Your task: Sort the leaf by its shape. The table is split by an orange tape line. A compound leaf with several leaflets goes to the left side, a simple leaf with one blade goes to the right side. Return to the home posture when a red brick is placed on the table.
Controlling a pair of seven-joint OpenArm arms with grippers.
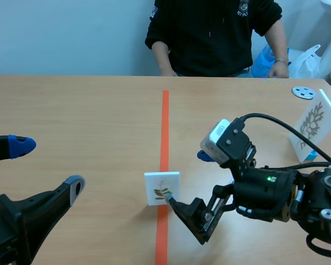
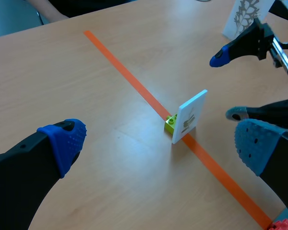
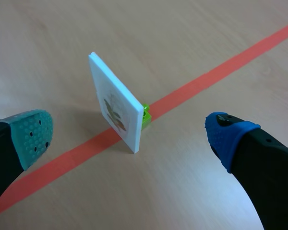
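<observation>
There are two white cards printed with leaves: one small card (image 1: 162,188) with a green sprig and one larger card (image 1: 314,124) with a dark branching leaf. One lime-green toy brick (image 2: 171,123) is in view. There is one orange tape line (image 1: 164,121) on one light wooden table (image 1: 88,121). One pale round disc (image 1: 304,92) with holes, one blue plastic bag (image 1: 263,59) and one white plastic bag (image 1: 309,61) are visible. One person in black (image 1: 215,33) is seated. There are two black robot grippers, the left gripper (image 1: 48,164) and the right gripper (image 1: 187,178).

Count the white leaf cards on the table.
2. One leaf card stands on the orange tape line, ahead of the right gripper; the other leaf card stands near the table's right edge.
</observation>
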